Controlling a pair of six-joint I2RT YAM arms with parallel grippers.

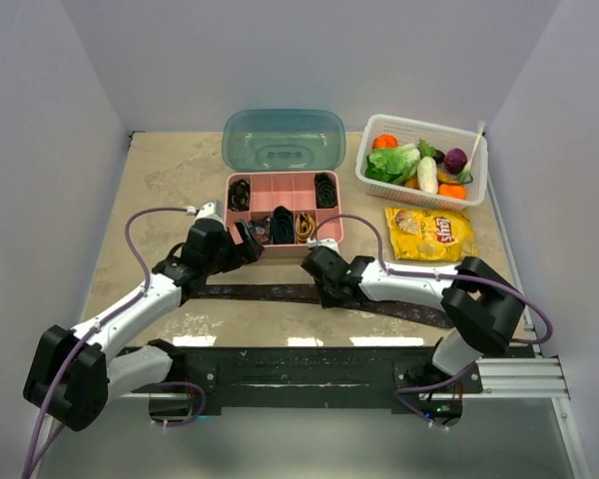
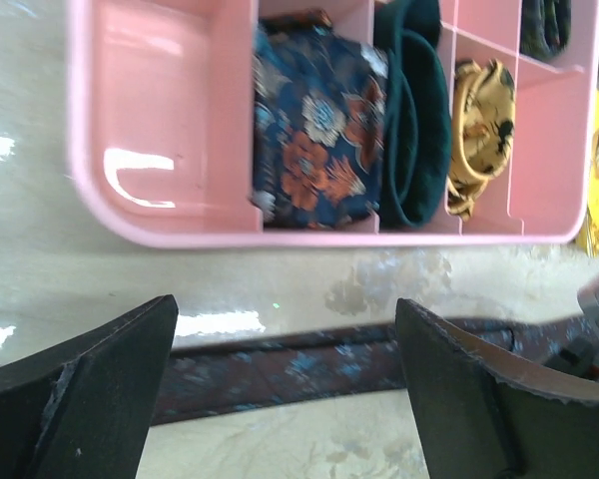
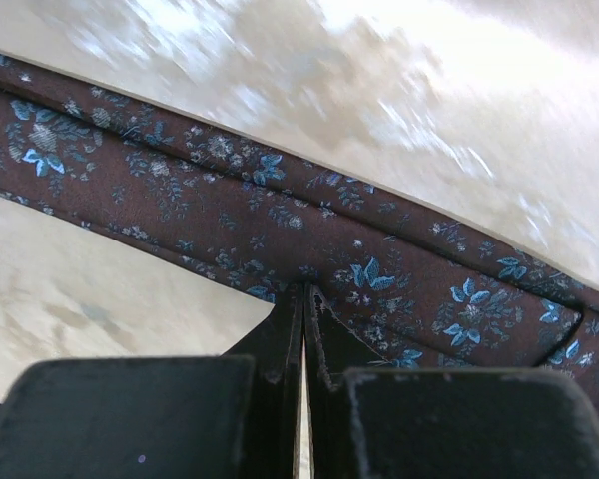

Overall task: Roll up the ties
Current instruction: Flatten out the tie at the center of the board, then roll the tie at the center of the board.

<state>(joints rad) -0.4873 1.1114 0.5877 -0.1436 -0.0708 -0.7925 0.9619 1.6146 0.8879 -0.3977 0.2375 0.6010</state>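
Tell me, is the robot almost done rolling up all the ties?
Not yet. Done: a flowery tie, a dark green one and a gold one sit rolled in the pink box. In hand: the long brown tie lies flat; the right gripper is shut with its tips at its edge, and the left gripper hangs open above it. Left: rolling that tie and putting it in a free compartment.

Both arms same build: white tubular links, chunky black joint housings. That goes for left arm (image 1: pixel 120 319) and right arm (image 1: pixel 409 284). Thin purple cable (image 1: pixel 128 239) loops off left wrist, second purple cable (image 1: pixel 380 244) off right. Left tool (image 2: pixel 286 304): two matte black wedge fingers (image 2: pixel 100 389), edges scuffed and grainy. Right tool (image 3: pixel 304 294): same black fingers, blocky bases. Both arm bases on flat black mounting plate (image 1: pixel 309 371); silver extruded rail (image 1: pixel 524 377) at its right end.
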